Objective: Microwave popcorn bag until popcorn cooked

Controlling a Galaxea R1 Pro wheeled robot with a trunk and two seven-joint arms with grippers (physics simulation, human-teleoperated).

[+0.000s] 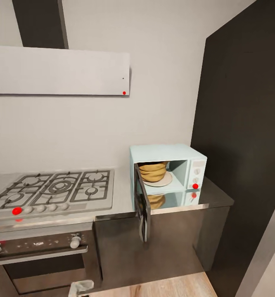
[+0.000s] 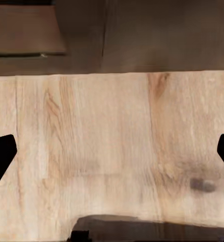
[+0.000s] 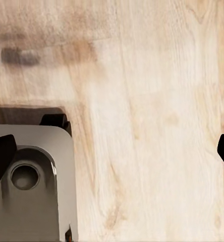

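Grippers hang over pale wood floor point(image 2: 117, 141), well apart from the task's things — left gripper point(image 2: 112, 156) and right gripper point(image 3: 112, 154) each show dark fingertips spread wide, pinching nothing; up on the countertop point(image 1: 214, 198) the microwave point(image 1: 191, 159) stands with its door point(image 1: 142, 206) swung open — popcorn bag point(image 1: 153, 171) sits inside on the turntable.
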